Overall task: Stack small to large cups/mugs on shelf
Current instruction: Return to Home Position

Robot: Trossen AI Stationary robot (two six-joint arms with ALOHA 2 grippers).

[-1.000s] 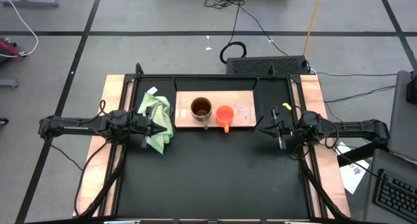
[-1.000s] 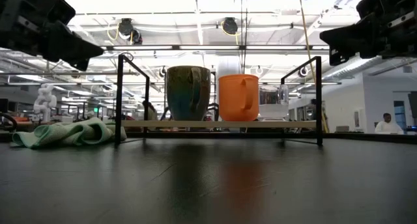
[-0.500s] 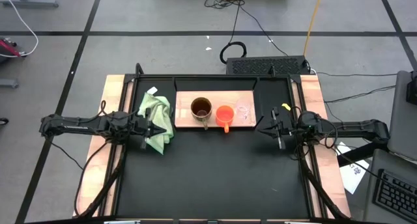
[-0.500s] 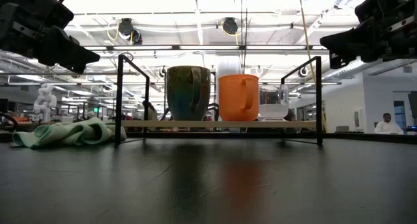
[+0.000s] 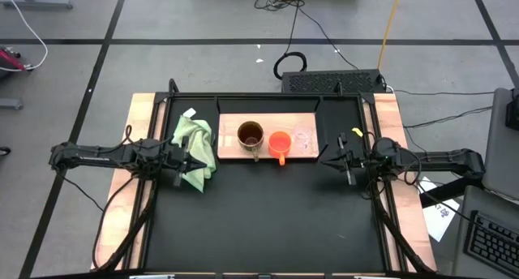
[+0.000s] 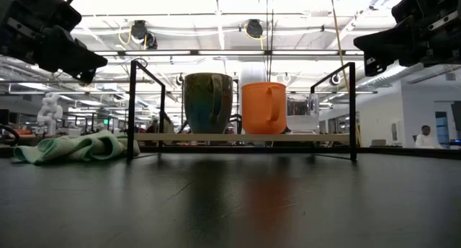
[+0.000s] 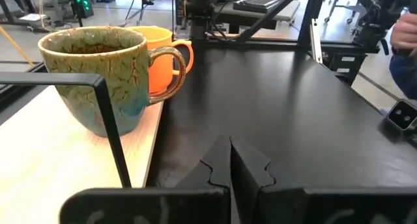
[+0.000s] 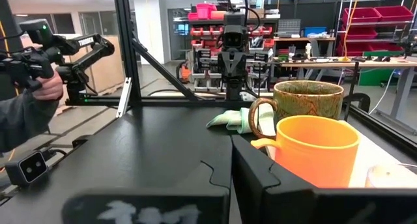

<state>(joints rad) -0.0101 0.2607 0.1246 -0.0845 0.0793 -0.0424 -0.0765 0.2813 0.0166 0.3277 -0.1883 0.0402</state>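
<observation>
Right gripper (image 5: 324, 160) and left gripper (image 5: 206, 160), both pinched shut and empty, hang just off the shelf (image 5: 229, 123) at its front corners. The clear cup (image 5: 303, 139) lies nearest your right, the brown mug (image 5: 250, 135) nearest your left.

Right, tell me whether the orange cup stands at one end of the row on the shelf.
No, the orange cup stands in the middle, between the brown mug and the clear cup on the shelf.
</observation>
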